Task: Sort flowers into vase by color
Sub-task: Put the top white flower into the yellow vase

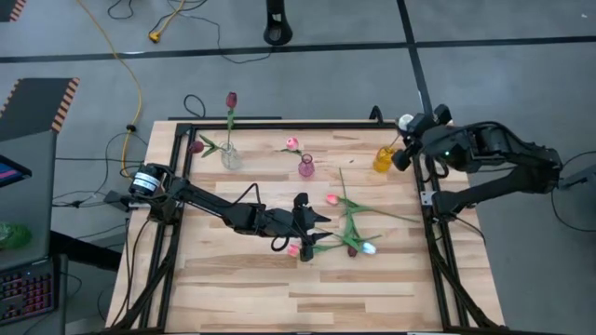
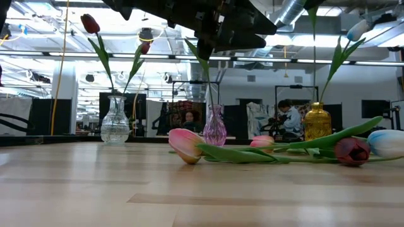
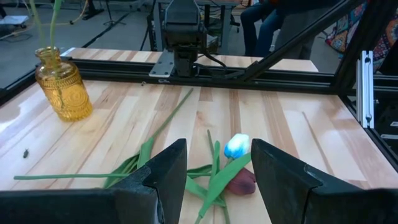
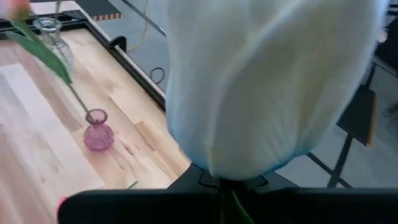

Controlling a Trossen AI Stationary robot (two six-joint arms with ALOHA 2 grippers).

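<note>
While the high view shows the whole tabletop (image 1: 242,288) at once, it makes the flowers tiny. The left gripper (image 1: 312,216) hangs with its fingers spread open above loose tulips lying near the middle: a pink one (image 1: 294,249), a dark red one (image 1: 352,250), a white one (image 1: 369,247) and another pink one (image 1: 331,199). Its wrist view alone shows the white head (image 3: 237,145) and dark red head (image 3: 242,182) lying between the open fingers (image 3: 163,175). The right gripper (image 1: 405,140) is by the yellow vase (image 1: 384,159), fingers closed on a white tulip (image 4: 267,81), whose head fills its wrist view. The low and high views both line up the clear vase (image 2: 115,120) holding dark red tulips, the pink vase (image 2: 214,126) and the yellow vase side by side.
</note>
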